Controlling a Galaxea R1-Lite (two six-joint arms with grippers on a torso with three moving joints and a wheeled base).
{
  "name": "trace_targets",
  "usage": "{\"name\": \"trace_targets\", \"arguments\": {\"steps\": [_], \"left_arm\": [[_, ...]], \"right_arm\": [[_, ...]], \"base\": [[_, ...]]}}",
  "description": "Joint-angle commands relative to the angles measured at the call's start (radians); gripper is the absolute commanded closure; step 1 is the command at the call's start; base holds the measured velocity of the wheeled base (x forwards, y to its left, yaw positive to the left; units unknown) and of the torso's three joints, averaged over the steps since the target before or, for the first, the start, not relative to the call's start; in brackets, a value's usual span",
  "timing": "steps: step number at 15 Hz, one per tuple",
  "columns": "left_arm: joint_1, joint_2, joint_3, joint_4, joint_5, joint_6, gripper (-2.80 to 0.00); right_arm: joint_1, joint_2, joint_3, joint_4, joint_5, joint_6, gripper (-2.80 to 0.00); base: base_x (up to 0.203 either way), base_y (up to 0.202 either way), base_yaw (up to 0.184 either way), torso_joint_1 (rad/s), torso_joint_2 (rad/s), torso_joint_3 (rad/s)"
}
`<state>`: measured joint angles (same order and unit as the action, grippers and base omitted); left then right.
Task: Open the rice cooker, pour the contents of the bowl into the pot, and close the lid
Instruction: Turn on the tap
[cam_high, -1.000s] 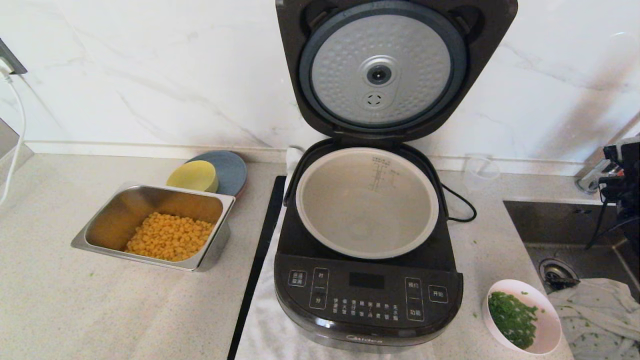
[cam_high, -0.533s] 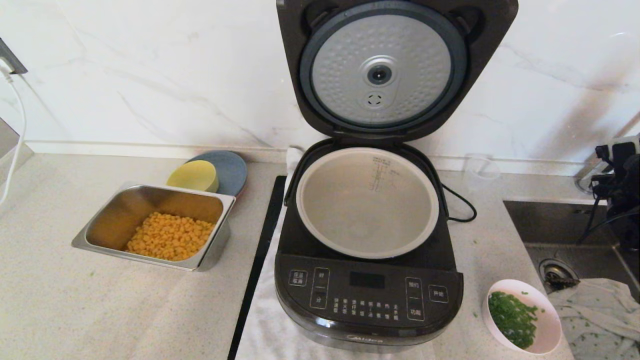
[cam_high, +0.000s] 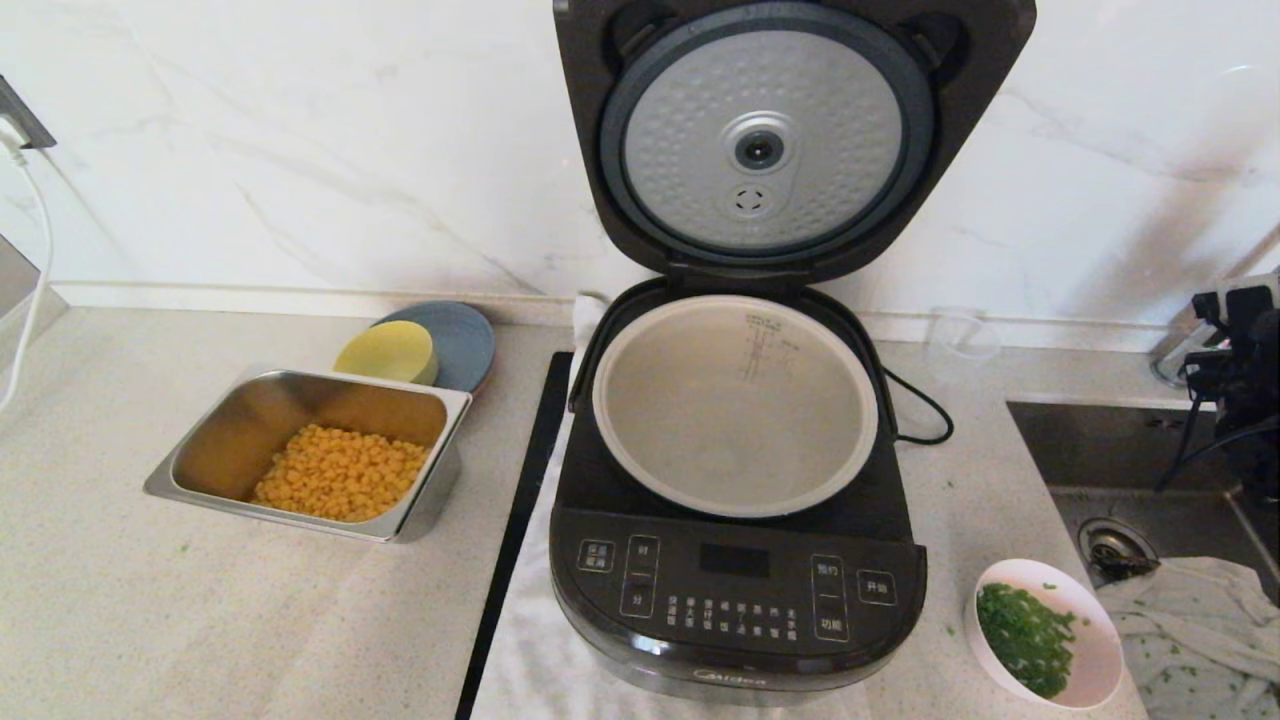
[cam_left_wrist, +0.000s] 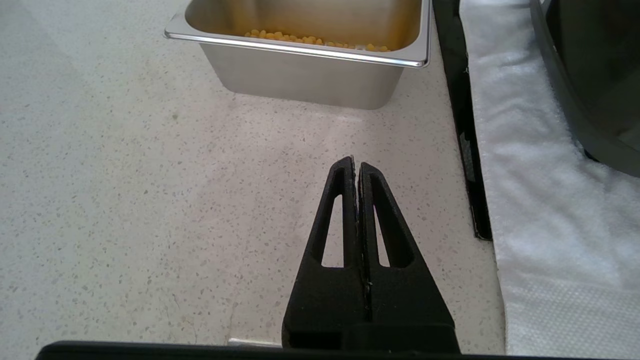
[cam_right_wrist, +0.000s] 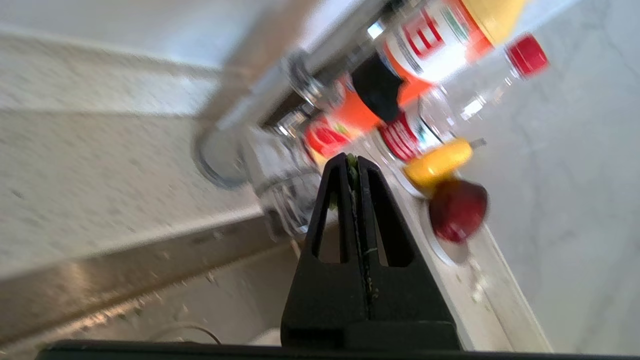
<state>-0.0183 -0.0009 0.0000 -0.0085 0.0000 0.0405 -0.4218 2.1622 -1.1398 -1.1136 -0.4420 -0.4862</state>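
Note:
The black rice cooker (cam_high: 735, 590) stands open at the centre. Its lid (cam_high: 765, 140) is raised against the wall, showing the dimpled silver disc. The grey-beige pot (cam_high: 735, 405) inside looks empty. The pale pink bowl (cam_high: 1095, 640) sits on the counter to the cooker's front right and holds the contents (cam_high: 1025, 635), chopped green bits. My right arm (cam_high: 1235, 365) hangs at the far right over the sink, well behind the bowl. The right gripper (cam_right_wrist: 353, 160) is shut, with a small green scrap stuck between its tips. My left gripper (cam_left_wrist: 356, 164) is shut over bare counter.
A steel tray of corn (cam_high: 225, 490) sits left of the cooker, with a yellow bowl (cam_high: 385, 352) on a blue plate (cam_high: 460, 335) behind it. A sink (cam_high: 1130, 450) with a cloth (cam_high: 1200, 630) lies at the right. Bottles (cam_right_wrist: 430, 40) and a tap (cam_right_wrist: 260, 85) line the wall.
My right arm has shifted slightly leftward over the sink, then held still. The cooker, bowl and tray have not moved.

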Motion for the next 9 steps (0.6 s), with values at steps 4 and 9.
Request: {"name": "trace_targets", "arguments": {"steps": [4,9], "left_arm": [[0.0,-0.001,0.008,-0.001,0.0,-0.001,0.0],[0.0,-0.001,0.008,-0.001,0.0,-0.001,0.0]], "right_arm": [[-0.003,-0.03,0.094,-0.013,-0.007,-0.002,0.0],[-0.002,-0.068,0.202,-0.025,-0.006,0.022,0.0]], "base": [[0.0,0.0,0.0,0.0,0.0,0.0],[0.0,0.0,0.0,0.0,0.0,0.0]]}}
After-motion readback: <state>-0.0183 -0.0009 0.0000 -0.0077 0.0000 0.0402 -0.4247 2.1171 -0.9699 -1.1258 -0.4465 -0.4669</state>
